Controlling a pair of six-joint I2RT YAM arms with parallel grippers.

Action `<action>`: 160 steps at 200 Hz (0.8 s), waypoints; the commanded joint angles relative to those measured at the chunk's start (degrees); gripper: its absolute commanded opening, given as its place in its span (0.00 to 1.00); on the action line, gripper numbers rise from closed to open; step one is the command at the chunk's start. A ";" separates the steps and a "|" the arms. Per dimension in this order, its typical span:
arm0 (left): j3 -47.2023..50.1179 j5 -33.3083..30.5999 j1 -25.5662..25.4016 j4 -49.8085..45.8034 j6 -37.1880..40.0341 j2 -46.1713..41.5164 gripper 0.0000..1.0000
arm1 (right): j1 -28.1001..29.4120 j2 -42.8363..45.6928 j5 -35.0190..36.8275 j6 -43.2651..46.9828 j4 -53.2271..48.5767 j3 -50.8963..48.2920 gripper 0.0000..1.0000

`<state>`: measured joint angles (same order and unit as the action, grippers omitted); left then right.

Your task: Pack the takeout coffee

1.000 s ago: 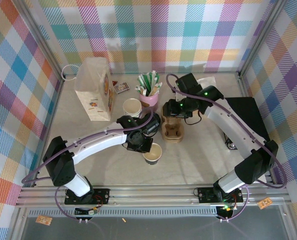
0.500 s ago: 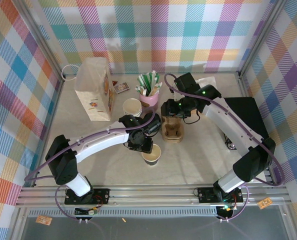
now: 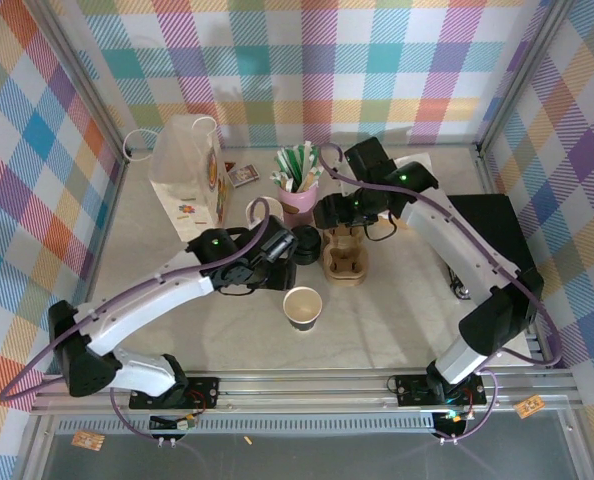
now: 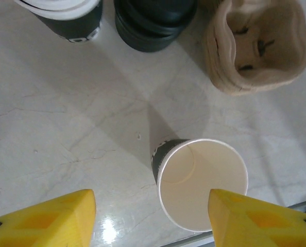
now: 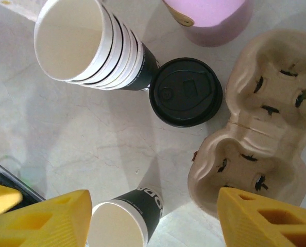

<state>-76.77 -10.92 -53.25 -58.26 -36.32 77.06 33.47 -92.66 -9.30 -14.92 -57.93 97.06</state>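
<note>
Top external view, items listed left to right:
- Paper bag (image 3: 187,190) stood upright near the left wall.
- Stack of lidless cups (image 3: 265,212) stood just right of the bag.
- Left gripper (image 3: 280,268) hung over the table, jaws spread wide and empty. In the left wrist view its yellow fingers (image 4: 45,218) framed the cup without touching it.
- Pink holder (image 3: 299,192) held green and white straws.
- Takeout coffee cup (image 3: 303,307) stood upright and open-topped on the table, near the front edge and apart from both grippers.
- Stack of black lids (image 3: 305,243) sat between the cup stack and the carrier.
- Right gripper (image 3: 329,212) hovered beside the carrier's far end, jaws wide and empty.
- Cardboard carrier (image 3: 344,258) lay just right of the lids.
</note>
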 commanded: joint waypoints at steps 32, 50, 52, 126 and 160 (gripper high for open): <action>5.27 -5.03 4.98 -0.27 -7.21 -8.13 0.71 | 0.34 -4.44 -4.00 13.65 1.09 3.59 0.79; 8.05 -5.81 6.93 1.02 -7.41 -11.57 0.75 | 0.40 -4.96 -5.98 18.58 3.14 2.10 0.82; 8.35 -5.94 7.11 1.21 -7.33 -12.02 0.75 | 0.37 -4.98 -6.28 19.02 3.52 1.89 0.83; 11.47 -7.19 12.85 2.50 -5.58 -18.71 0.94 | 0.35 -9.14 -8.55 23.32 10.35 -1.12 0.94; 12.96 -6.56 13.19 4.43 1.66 -17.60 0.95 | 0.29 -12.15 -6.21 21.86 12.60 -3.40 0.94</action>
<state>-64.97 -17.23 -40.93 -56.21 -40.29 58.87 33.47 -102.15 -15.97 6.90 -47.42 94.54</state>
